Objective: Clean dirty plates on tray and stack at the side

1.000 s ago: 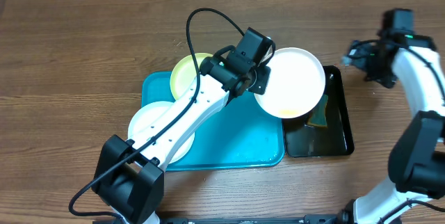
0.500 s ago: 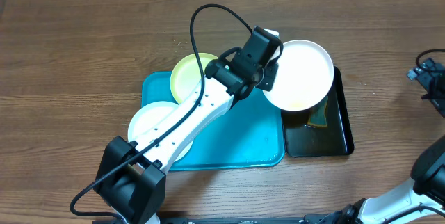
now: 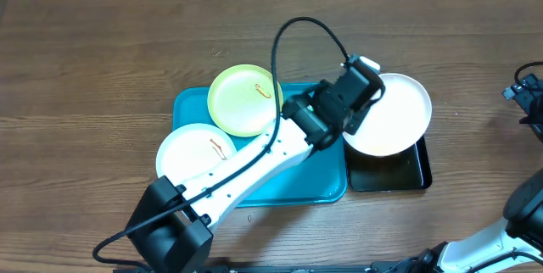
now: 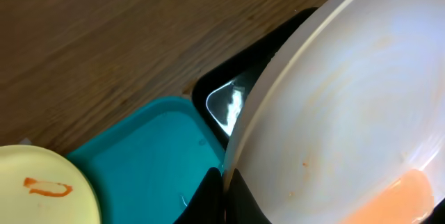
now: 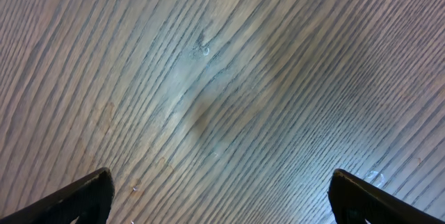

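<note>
White plate pinched at rim by left gripper, over black tray, right of centre. Yellow-green plate, second white plate on turquoise tray, centre-left. Right gripper spread wide above wood table.

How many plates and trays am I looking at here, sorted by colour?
White plates: 2
Yellow-green plate: 1
Turquoise tray: 1
Black tray: 1
Total: 5

Turquoise tray, black tray, two white plates, yellow-green plate smeared orange, brown wood-grain table.
</note>
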### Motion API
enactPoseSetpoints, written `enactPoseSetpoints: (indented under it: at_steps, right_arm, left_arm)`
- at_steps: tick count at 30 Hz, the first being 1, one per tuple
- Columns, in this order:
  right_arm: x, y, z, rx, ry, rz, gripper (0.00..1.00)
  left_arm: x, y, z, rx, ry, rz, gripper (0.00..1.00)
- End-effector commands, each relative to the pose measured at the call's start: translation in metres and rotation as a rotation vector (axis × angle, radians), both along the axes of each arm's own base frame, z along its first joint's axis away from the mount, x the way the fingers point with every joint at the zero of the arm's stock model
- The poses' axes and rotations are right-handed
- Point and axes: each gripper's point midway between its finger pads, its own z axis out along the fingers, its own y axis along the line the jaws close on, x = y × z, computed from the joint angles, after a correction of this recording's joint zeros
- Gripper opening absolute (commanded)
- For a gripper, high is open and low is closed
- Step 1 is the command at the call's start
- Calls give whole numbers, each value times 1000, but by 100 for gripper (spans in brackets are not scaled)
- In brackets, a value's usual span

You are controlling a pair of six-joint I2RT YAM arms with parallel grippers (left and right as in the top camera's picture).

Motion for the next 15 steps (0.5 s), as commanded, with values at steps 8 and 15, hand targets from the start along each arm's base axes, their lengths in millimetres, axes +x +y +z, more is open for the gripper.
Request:
enactPoseSetpoints:
  at_steps: [8, 15]
  right_arm:
    - [4, -4, 7, -18, -18, -5, 100]
    - [4, -4, 7, -18, -18, -5, 100]
  left_arm:
    - [-12, -6, 42, 236, -334, 36, 4]
    - [-29, -21, 75, 345, -541, 35, 4]
